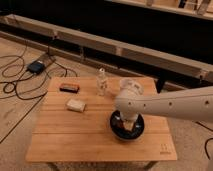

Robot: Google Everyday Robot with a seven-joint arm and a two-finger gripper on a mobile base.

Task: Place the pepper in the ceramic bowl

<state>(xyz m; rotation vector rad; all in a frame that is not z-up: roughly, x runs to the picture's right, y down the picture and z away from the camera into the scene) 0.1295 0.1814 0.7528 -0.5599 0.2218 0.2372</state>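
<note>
— Gripper [129,125] first: where does it sit?

— Just above the ceramic bowl [116,128], at about four o'clock on the counter [75,140]. The bulky white arm [170,106] reaches in from three o'clock and covers most of the bowl, so only the black rim shows around it.

— And the pepper?

— I cannot pick it out. Whatever lies in the bowl is hidden by the wrist, and whether anything is held I cannot tell.

— What else stands nearby?

— A clear glass bottle [102,82] stands upright at roughly twelve o'clock, near the arm's elbow but apart from it. A flat dark bar [69,87] lies at ten o'clock, and a pale beige block [76,105] just in front of it, nearer nine. Both are well apart from the bowl.

— Anything off the counter?

— Black cables [17,85] loop over the floor at nine o'clock, running to a small dark box [36,66] at ten. A long low rail [125,49] crosses behind.
</note>
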